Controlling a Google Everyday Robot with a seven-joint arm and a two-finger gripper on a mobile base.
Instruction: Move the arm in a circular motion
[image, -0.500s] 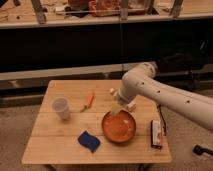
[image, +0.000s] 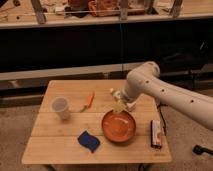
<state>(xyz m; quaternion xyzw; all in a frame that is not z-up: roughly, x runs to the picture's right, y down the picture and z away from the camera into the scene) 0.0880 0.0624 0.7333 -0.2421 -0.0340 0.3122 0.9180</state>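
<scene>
As the arm (image: 170, 95) reaches in from 4 o'clock over the table (image: 55, 141), its elbow bends downward, placing the gripper (image: 120, 105) just above the orange bowl (image: 119, 128) at its 12 o'clock rim; gripper opening state cannot be determined.

You had warm, rather dim light falling from above. The desk (image: 55, 145) glowed yellowish, the shelf (image: 75, 20) behind it caught the brightest light, and the recess under that shelf was nearly black. The arm (image: 165, 92) was pale on its upper side and shaded beneath. Its gripper (image: 120, 105), at the far rim of the bowl (image: 119, 129), stood in muted light. The shadow beside the cup (image: 60, 108) was faint and soft.
</scene>
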